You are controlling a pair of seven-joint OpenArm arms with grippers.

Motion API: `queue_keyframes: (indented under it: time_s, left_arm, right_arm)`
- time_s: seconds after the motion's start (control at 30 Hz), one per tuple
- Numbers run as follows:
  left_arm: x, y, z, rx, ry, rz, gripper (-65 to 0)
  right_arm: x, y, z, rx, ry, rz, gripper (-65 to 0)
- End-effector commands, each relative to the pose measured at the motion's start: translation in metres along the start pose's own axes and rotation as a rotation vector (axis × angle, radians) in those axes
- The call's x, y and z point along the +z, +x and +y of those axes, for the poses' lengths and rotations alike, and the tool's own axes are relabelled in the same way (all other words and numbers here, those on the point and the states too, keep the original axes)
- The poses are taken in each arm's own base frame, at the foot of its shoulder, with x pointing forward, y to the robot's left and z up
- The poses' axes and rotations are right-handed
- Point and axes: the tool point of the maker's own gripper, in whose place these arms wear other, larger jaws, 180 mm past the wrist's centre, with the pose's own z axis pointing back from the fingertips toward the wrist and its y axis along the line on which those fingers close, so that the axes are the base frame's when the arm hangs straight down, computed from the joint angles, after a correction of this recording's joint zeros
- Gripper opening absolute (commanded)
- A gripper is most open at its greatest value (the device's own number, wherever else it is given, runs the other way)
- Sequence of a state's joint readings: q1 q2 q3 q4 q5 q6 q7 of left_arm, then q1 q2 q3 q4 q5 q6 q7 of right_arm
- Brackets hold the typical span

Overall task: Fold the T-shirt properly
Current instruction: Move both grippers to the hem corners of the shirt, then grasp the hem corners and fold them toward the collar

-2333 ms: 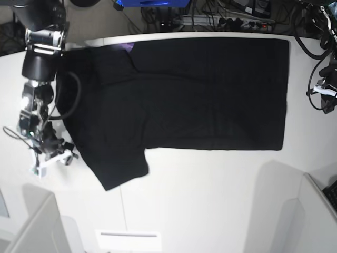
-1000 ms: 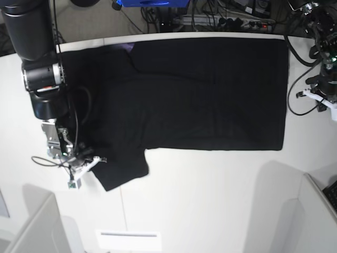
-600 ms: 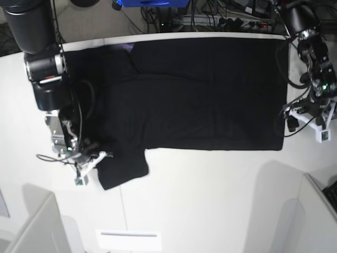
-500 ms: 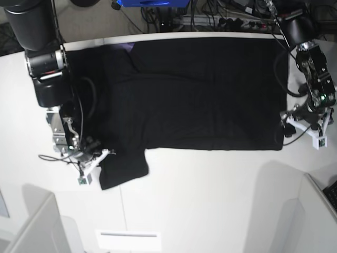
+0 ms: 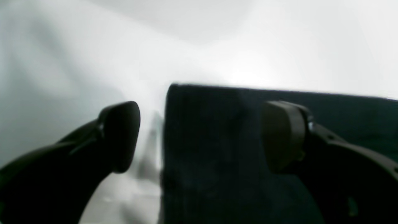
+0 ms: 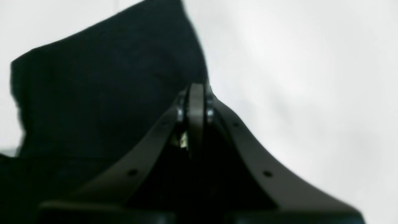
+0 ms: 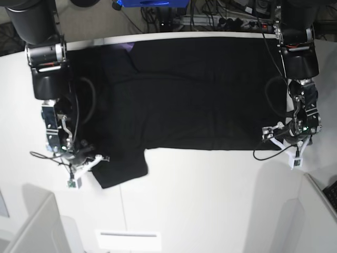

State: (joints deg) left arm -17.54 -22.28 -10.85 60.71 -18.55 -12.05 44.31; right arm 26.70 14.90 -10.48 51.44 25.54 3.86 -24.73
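The black T-shirt (image 7: 195,89) lies spread flat on the white table (image 7: 210,184), plain side up, with a sliver of purple by the far sleeve. My right gripper (image 7: 89,163) is at the near sleeve; in the right wrist view (image 6: 196,93) its jaws are pressed together at the edge of the sleeve (image 6: 93,93). My left gripper (image 7: 281,142) is at the shirt's near hem corner. In the left wrist view it (image 5: 200,137) is open, and the corner of the cloth (image 5: 217,149) lies between its fingers (image 5: 119,137).
Cables and a power strip (image 7: 226,21) run along the back edge, beside a blue object (image 7: 152,2). Grey partitions stand at the front left (image 7: 31,226) and front right (image 7: 316,211). A white label (image 7: 129,240) lies at the front.
The left arm has swung in from the right edge and down to the shirt's near hem corner. The right gripper has moved from beside the sleeve onto its edge.
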Motion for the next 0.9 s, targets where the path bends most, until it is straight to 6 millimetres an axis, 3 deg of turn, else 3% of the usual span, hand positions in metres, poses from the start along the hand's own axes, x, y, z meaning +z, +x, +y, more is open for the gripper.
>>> queue_keyframes:
  time_s: [0.0, 0.3, 0.63, 0.87]
  left_arm:
    - [0.008, 0.034, 0.008, 0.006, 0.012, -0.078, -7.2]
    - [0.003, 0.031, 0.009, 0.02, 0.013, -0.061, -7.2]
    - [-0.009, 0.029, 0.015, 0.071, 0.015, -0.025, -7.2]
    - [-0.019, 0.021, -0.01, -0.047, -0.009, -0.008, -7.4]
  right_arm:
    - [0.007, 0.037, -0.003, 0.006, -0.003, -0.09, -65.0]
    - [0.019, 0.055, 0.011, 0.03, 0.026, -0.155, -65.0]
    - [0.018, 0.054, 0.015, 0.026, 0.034, -0.155, -65.0]
    - [0.019, 0.053, 0.013, 0.027, 0.031, -0.154, -65.0]
